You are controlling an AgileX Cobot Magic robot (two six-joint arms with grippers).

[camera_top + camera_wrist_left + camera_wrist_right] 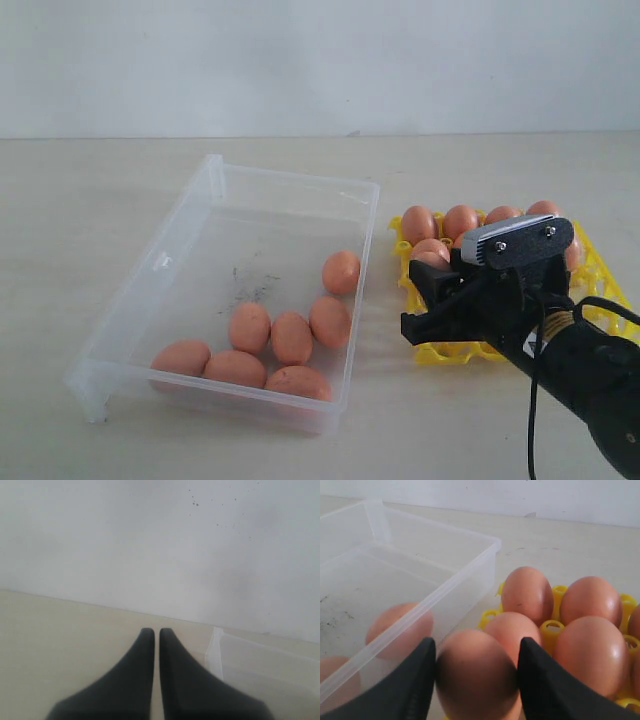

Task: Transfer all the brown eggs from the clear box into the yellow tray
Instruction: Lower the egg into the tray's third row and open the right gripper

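My right gripper [477,652] is shut on a brown egg [476,677], one black finger on each side. It hangs over the front left part of the yellow tray [447,352]; in the exterior view the gripper [438,305] hides all but the top of the held egg. Several brown eggs [526,592] sit in the tray's cups [460,220]. Several more brown eggs [291,337] lie on the floor of the clear box [290,181], mostly at its near end. My left gripper [156,632] is shut and empty, over bare table beside a corner of the clear box [216,650]; the exterior view does not show it.
The box's right wall [445,592] stands close to the tray's left edge [489,616]. A pale wall rises behind the beige table [120,190]. The right arm's black body and cable [585,370] cover the tray's front right.
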